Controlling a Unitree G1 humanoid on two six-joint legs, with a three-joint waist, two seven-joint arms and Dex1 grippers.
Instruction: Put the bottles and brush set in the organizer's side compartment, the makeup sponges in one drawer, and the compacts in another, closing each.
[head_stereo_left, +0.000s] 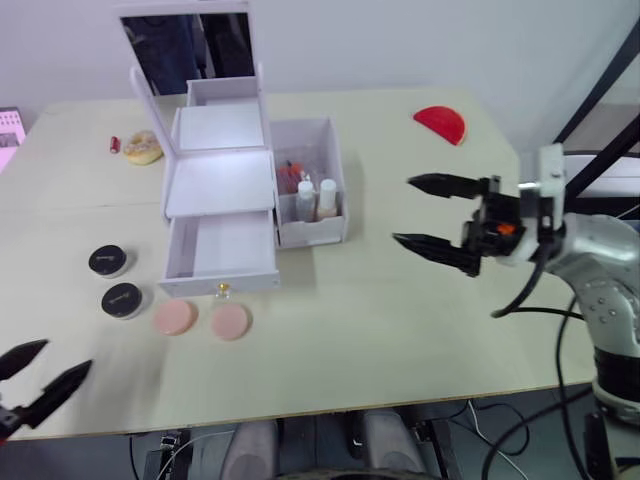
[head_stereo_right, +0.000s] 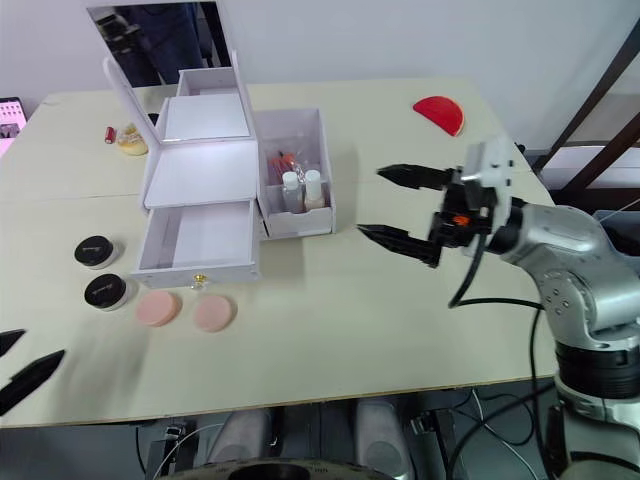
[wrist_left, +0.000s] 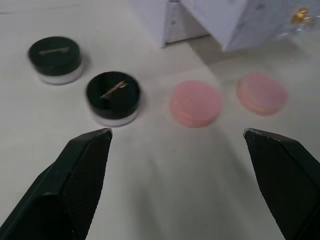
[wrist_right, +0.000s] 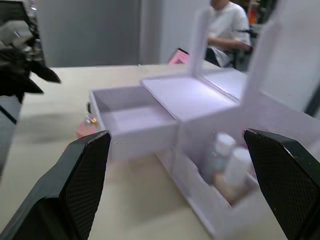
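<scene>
Gold script on both compacts (wrist_left: 113, 93), too blurred to read

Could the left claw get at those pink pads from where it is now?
Probably yes. The left claw is open and points at the pink pads, with only bare table between.

A lab or office workroom: plain beige bench (head_stereo_left: 400, 330) against a bare white wall (head_stereo_left: 420, 40), with a seated person (wrist_right: 227, 27) behind
</scene>
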